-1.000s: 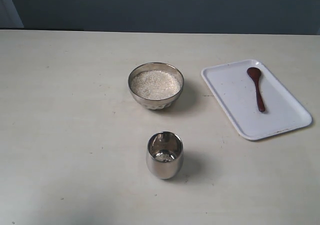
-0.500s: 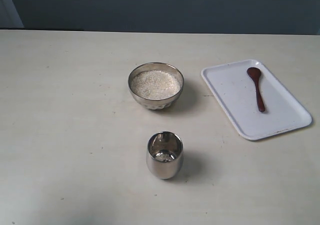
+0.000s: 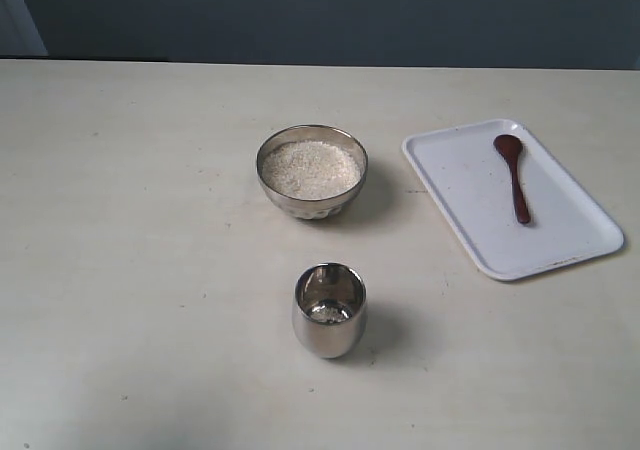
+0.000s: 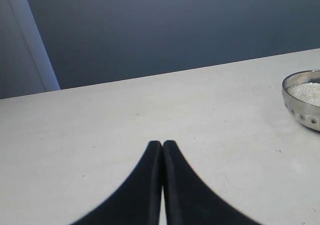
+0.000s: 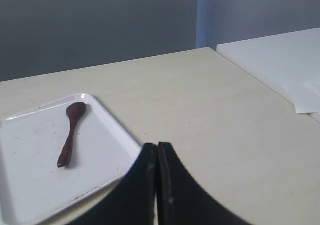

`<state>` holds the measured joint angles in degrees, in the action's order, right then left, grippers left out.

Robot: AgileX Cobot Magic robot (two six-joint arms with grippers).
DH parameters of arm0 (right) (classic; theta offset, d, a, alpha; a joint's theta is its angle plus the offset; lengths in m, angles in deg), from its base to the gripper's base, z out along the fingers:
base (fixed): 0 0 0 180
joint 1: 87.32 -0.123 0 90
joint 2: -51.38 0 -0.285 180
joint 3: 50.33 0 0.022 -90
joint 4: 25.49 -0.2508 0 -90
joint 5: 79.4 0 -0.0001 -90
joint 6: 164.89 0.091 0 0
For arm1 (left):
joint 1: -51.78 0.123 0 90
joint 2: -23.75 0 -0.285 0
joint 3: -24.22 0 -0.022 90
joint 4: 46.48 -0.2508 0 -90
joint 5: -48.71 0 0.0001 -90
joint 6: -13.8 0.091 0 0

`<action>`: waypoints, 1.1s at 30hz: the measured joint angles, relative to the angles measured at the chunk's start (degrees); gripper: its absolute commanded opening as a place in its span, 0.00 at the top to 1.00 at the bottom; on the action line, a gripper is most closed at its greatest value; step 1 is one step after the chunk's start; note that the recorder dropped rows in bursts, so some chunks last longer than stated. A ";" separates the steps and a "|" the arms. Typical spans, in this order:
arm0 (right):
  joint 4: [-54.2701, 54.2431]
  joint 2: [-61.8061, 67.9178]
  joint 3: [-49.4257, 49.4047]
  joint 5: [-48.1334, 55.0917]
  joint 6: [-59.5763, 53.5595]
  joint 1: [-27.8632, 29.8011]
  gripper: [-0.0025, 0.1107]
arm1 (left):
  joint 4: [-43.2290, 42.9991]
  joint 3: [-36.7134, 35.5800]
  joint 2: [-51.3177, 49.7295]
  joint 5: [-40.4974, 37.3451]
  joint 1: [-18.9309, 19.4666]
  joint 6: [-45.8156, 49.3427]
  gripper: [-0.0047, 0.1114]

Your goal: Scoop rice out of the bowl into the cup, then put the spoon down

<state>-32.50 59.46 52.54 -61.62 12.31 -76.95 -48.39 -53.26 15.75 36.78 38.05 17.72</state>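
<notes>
1. Lying flat on the white tray, the spoon is recorded at the right of the exterior view, well apart from both vessels.
2. Spoon long axis: run nearly far-to-near across the tray, slightly slanted. The oval head is pointed toward the far edge of the surface; the handle end is pointed toward the near edge and a little rightward.
3. In the right wrist view the spoon is seen bowl-side up on the tray, touched by nothing.
4. The bowl is placed near the middle of the surface, left of the tray, and is filled with rice almost to the rim.
5. The cup is stood upright, nearer than the bowl and roughly in line with it; a few grains are noted at its bottom.
6. Left jaws: clenched tip to tip, nothing held, kept over bare surface; the bowl and its rice are seen at the frame edge.
7. Right jaws: likewise pressed together, nothing gripped, held beside the tray's corner.
</notes>
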 measured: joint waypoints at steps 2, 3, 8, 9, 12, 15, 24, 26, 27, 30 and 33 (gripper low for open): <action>-0.11 0.00 0.00 0.00 0.00 0.00 0.99 | 0.00 0.00 0.00 0.00 0.00 0.00 0.96; -0.11 0.00 0.00 0.00 0.00 0.00 0.99 | 0.00 0.00 0.00 0.00 0.00 0.00 0.96; -0.11 0.00 0.00 0.00 0.00 0.00 0.99 | 0.00 0.00 0.00 0.00 0.00 0.00 0.96; -0.11 0.00 0.00 0.00 0.00 0.00 0.99 | 0.00 0.00 0.00 0.00 0.00 0.00 0.96; -0.11 0.00 0.00 0.00 0.10 0.00 0.99 | 0.00 0.00 0.00 0.00 0.00 0.00 0.96; -0.11 0.00 0.00 0.00 0.10 0.00 0.99 | 0.00 0.00 0.00 0.00 0.00 0.00 0.96; -0.11 0.00 0.00 0.00 0.10 0.00 0.99 | 0.00 0.00 0.00 0.00 0.00 0.00 0.96; -0.56 0.00 0.00 0.00 0.10 0.00 0.99 | 0.00 0.00 0.00 0.00 0.00 0.00 0.96; -0.83 0.00 0.00 0.00 0.10 0.00 0.99 | 0.00 0.00 0.00 0.00 0.00 0.00 0.96; -1.10 0.00 0.00 0.00 0.10 0.00 0.99 | 0.00 0.00 0.00 0.00 0.00 0.00 0.96; -1.21 0.00 0.00 0.00 0.12 0.00 0.99 | 0.00 0.00 0.00 0.00 0.00 0.00 0.96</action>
<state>-33.71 59.46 52.54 -61.62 12.43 -76.95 -48.39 -53.26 15.75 36.78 38.05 17.72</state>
